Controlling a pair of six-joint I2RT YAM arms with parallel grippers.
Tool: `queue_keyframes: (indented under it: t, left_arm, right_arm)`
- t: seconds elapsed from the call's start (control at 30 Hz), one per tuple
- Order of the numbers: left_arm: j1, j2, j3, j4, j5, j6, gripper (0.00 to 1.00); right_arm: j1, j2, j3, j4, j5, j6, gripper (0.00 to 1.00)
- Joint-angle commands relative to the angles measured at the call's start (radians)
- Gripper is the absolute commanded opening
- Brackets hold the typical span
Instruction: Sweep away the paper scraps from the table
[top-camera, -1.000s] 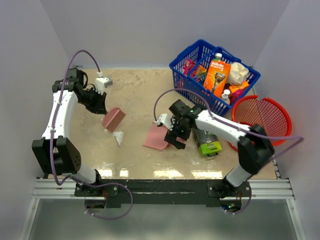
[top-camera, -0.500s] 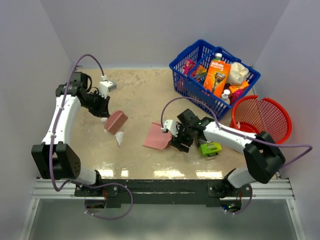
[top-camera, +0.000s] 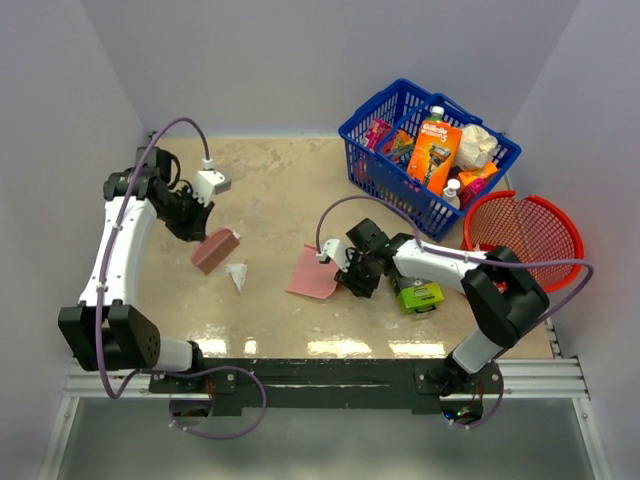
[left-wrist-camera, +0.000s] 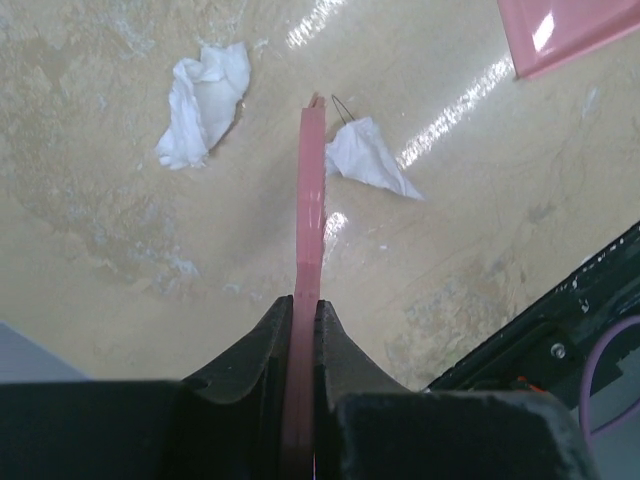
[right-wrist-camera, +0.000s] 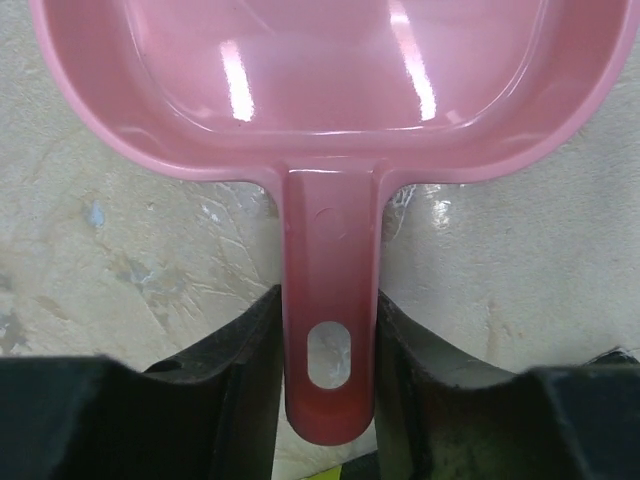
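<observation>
From above, the left gripper (top-camera: 197, 228) is over the left part of the table (top-camera: 280, 190) and holds a pink brush (top-camera: 215, 250). One of the paper scraps (top-camera: 237, 275) lies just beside the brush, toward the near edge. The pink dustpan (top-camera: 313, 273) lies flat near the middle of the table, and the right gripper (top-camera: 358, 280) is at its handle end. Past that gripper is a green box (top-camera: 418, 295). A blue basket (top-camera: 365, 135) full of goods and a red basket (top-camera: 522, 235) stand at the far right. In the left wrist view, the left gripper (left-wrist-camera: 303, 305) is clamped tight on the brush (left-wrist-camera: 311, 200), which is seen edge-on. One scrap (left-wrist-camera: 205, 100) lies to the left of its far end and another scrap (left-wrist-camera: 370, 160) lies just right of it, both on the bare table (left-wrist-camera: 120, 220). A corner of the dustpan (left-wrist-camera: 570, 35) shows at the top right. In the right wrist view, the right gripper (right-wrist-camera: 330, 330) has its fingers (right-wrist-camera: 250, 340) pressed against both sides of the dustpan (right-wrist-camera: 330, 90) handle. The pan rests on the table (right-wrist-camera: 100, 250).
</observation>
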Motion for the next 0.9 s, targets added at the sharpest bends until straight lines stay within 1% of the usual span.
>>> queue_keyframes:
  t: [0.0,0.03,0.1,0.13,0.2,0.33,0.47,0.53,0.57,0.6,0.63,0.67,0.7,0.77,0.83,0.87]
  left_arm:
    - [-0.003,-0.066,-0.003,-0.098,-0.022,0.178,0.0]
    - [-0.006,-0.082,-0.019,-0.098,-0.028,0.193,0.0]
    - [-0.021,-0.097,-0.065,-0.098,-0.033,0.241,0.0]
    - [-0.023,-0.105,-0.075,-0.098,-0.025,0.255,0.0]
    - [-0.024,-0.112,-0.095,-0.098,0.019,0.278,0.0]
    - [-0.031,-0.119,-0.14,-0.095,0.131,0.339,0.0]
    - [-0.041,-0.059,-0.174,0.005,0.144,0.252,0.0]
    - [-0.043,-0.021,-0.174,0.075,0.162,0.232,0.0]
    - [-0.047,-0.016,-0.177,0.119,0.167,0.186,0.0]
    - [-0.049,-0.014,-0.192,0.217,0.185,0.174,0.0]
    - [-0.049,-0.01,-0.201,0.261,0.187,0.163,0.0]
    - [-0.096,-0.002,-0.206,0.297,0.184,0.145,0.0]
    - [-0.116,0.025,-0.203,0.356,0.176,0.132,0.0]
    - [-0.164,0.065,-0.163,0.387,0.176,0.086,0.0]
    - [-0.176,0.122,-0.12,0.408,0.196,0.043,0.0]
    - [-0.178,0.134,-0.084,0.416,0.208,-0.005,0.0]
  right_arm:
    - [-0.002,-0.032,0.032,0.024,-0.015,0.023,0.32]
    - [-0.002,-0.035,0.034,0.012,-0.015,0.025,0.21]
    - [-0.002,-0.044,0.041,-0.005,-0.013,0.025,0.12]
    - [0.0,-0.046,0.046,-0.023,-0.012,0.025,0.05]
    - [0.0,-0.054,0.057,-0.052,-0.009,0.022,0.0]
    - [0.0,-0.058,0.077,-0.098,-0.005,0.014,0.0]
    - [-0.002,-0.061,0.087,-0.121,0.01,-0.006,0.0]
    - [0.0,-0.058,0.09,-0.138,0.016,-0.007,0.0]
    - [-0.002,-0.054,0.092,-0.141,0.018,-0.007,0.0]
    - [0.0,-0.049,0.094,-0.144,0.019,-0.006,0.0]
    - [0.0,-0.048,0.095,-0.15,0.022,-0.003,0.0]
    - [-0.002,-0.045,0.103,-0.151,0.024,-0.001,0.0]
    - [0.0,-0.041,0.107,-0.154,0.024,-0.003,0.0]
    - [0.0,-0.035,0.12,-0.158,0.022,-0.001,0.0]
    - [-0.002,-0.032,0.126,-0.164,0.019,-0.001,0.0]
    - [0.0,-0.032,0.127,-0.166,0.018,-0.001,0.0]
